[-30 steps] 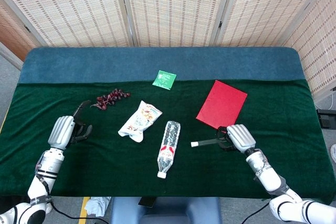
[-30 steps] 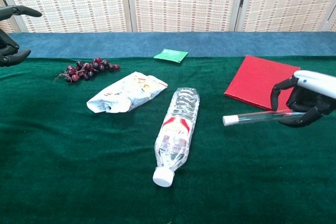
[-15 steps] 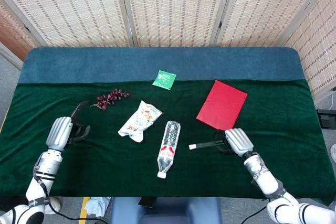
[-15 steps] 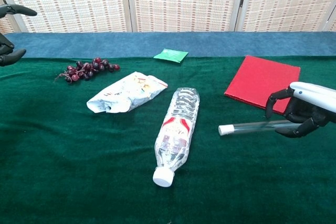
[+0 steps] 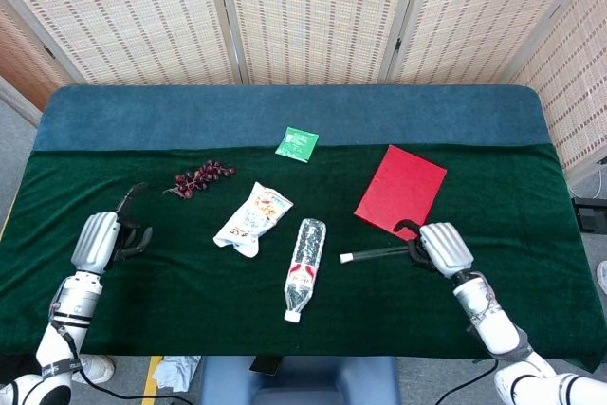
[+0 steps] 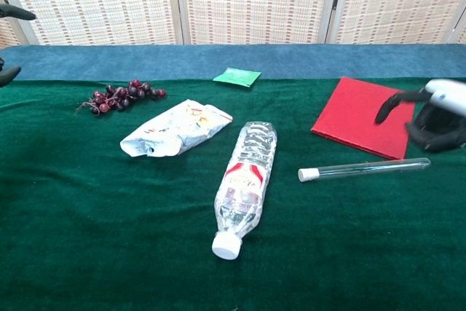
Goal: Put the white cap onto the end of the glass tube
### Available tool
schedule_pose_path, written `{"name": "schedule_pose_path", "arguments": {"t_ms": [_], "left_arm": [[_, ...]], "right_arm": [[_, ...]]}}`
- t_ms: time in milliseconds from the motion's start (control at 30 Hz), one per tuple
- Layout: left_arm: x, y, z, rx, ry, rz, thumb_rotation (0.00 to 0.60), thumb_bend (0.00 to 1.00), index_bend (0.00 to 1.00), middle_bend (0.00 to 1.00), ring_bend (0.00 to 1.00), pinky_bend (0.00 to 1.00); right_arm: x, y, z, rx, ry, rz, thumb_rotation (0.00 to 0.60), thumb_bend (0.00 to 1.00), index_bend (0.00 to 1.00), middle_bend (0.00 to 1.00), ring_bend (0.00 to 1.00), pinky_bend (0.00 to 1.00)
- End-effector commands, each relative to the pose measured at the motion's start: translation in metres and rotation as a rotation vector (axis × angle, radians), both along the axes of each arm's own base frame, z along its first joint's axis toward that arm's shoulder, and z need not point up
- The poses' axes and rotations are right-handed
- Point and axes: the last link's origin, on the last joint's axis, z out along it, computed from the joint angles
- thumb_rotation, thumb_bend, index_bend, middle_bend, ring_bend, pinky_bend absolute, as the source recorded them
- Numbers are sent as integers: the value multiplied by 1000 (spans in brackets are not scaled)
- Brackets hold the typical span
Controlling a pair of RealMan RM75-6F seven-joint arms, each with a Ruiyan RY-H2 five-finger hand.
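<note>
Released since the earlier frame, the glass tube lies on the desk, white cap fitted; the right robot hand hovers above it, loosely curled, holding nothing. Left robot hand is spread and holds nothing; a brush from the right one could roll the tube away.

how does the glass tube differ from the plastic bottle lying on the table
The glass tube is thin and plain, while the plastic bottle is far wider and carries a red and white label. The tube lies nearly crosswise with its white cap pointing toward the bottle; the bottle runs front to back with its cap toward the table's near edge. Both are clear, white-capped and lying flat on the green cloth, held by neither hand.
</note>
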Motion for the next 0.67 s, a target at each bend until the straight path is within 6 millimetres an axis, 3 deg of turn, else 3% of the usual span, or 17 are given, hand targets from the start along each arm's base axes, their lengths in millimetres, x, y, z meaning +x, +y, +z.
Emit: {"name": "schedule_pose_path", "arguments": {"t_ms": [33,100,200,267,433,567,667], "left_arm": [[-9,-4,8,-14,78,42,600,508,186,885,667,627],[-17,-10,16,10,155,68,600,507,202,812,595,521],[-28,-24,25,68,228,113,600,507,244,699,487,396],[-35,-32,28,93,260,137,600,507,252,656,443,360],[-52,-59,36,121,295,187,600,495,248,582,382,292],[-59,-81,44,145,284,205,600,477,231,518,336,242],[-60,-97,47,196,256,208,600,473,216,498,320,238]], "right_arm": [[0,9,36,-109,30,17,600,753,354,885,1000,1000],[-5,18,59,-180,65,14,600,754,365,798,965,950],[-14,36,83,-255,88,-12,600,753,363,646,818,774],[-19,46,93,-279,90,-29,600,753,343,515,695,644],[-32,74,114,-320,78,-65,600,754,175,204,296,326],[-42,93,124,-359,91,-85,600,744,95,98,141,176],[-49,106,129,-385,92,-102,600,736,78,88,120,146]]}}
